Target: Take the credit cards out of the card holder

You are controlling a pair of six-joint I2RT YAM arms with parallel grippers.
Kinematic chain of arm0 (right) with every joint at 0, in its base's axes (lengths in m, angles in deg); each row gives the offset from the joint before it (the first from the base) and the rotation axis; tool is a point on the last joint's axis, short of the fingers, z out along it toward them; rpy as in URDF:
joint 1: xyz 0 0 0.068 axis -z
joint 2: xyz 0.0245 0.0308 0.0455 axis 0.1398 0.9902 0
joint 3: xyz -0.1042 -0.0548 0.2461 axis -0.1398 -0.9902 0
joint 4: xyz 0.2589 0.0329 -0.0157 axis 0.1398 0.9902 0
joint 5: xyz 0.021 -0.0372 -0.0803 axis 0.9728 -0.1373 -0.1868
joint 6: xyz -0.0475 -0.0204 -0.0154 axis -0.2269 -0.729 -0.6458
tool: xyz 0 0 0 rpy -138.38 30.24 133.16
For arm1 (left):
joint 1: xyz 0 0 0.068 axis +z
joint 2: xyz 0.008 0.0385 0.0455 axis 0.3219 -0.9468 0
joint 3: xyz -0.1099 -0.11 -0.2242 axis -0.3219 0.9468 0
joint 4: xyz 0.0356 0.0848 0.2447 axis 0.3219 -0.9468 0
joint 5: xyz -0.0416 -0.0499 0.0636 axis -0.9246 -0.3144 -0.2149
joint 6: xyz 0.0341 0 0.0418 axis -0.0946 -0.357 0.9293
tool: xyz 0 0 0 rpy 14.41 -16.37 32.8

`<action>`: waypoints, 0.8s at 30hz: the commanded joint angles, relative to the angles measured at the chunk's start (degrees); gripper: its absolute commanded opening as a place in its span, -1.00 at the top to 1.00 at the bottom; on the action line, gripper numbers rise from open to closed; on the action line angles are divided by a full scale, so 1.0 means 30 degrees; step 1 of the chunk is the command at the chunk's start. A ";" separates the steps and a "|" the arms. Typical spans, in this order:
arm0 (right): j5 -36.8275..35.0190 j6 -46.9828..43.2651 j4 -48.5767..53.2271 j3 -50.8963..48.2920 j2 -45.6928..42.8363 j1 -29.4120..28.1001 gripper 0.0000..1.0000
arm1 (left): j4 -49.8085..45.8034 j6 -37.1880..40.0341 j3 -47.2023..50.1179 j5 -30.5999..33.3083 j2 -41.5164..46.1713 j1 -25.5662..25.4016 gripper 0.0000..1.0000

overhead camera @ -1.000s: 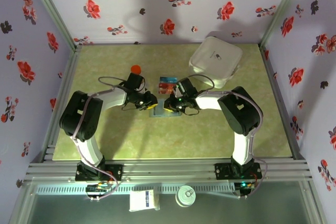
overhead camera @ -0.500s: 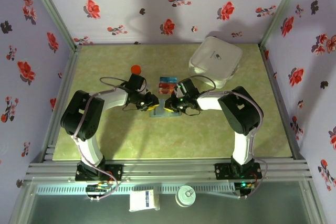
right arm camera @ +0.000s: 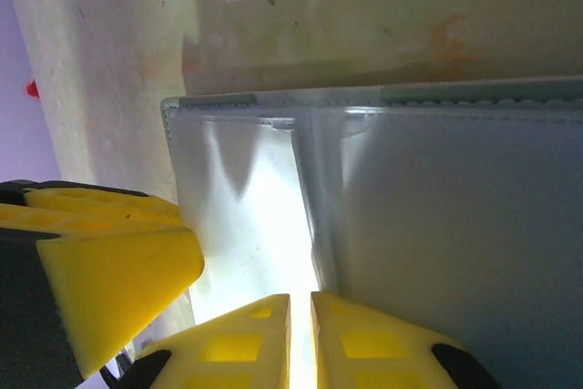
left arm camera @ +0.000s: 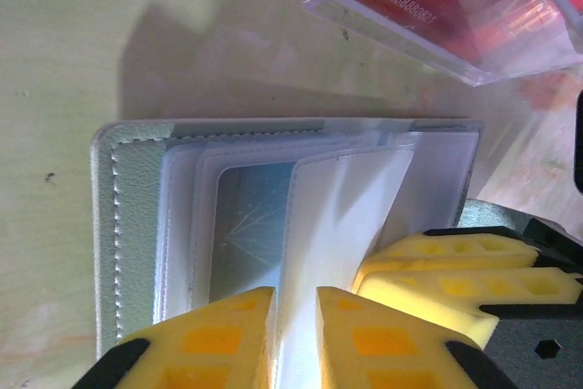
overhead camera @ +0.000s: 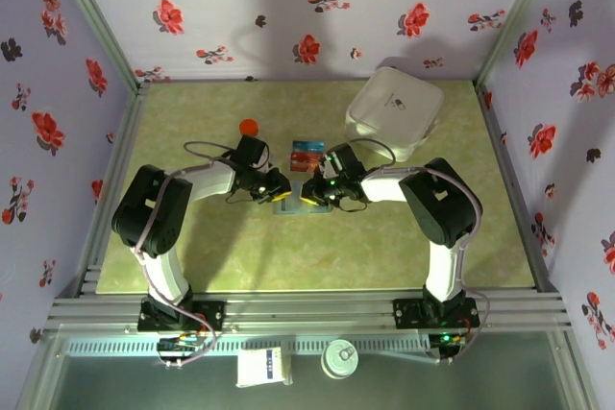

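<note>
Item: card holder (left arm camera: 127, 225), lying open at mid-table, with blue card (left arm camera: 248, 230) sitting in its sleeve. The left gripper (left arm camera: 294, 316) is clenching a clear sleeve leaf and the right gripper (right arm camera: 301, 316) is at a sleeve leaf's edge, mid-holder. A clear box (overhead camera: 307, 155) is lying just beyond, on the far side.

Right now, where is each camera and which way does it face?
Top: above and behind, looking down on the table; left arm and right arm show.
Left wrist: on the left arm, looking past the left pincer at the card holder.
Right wrist: on the right arm, looking past the right pincer at the card holder.
Both wrist views share the clear box.
</note>
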 commanded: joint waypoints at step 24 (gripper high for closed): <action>-0.2162 -0.2389 0.4182 -0.1443 -0.6997 0.2023 0.62 | -0.0473 -0.0526 -0.3238 -0.0229 -0.0922 -0.2157 0.66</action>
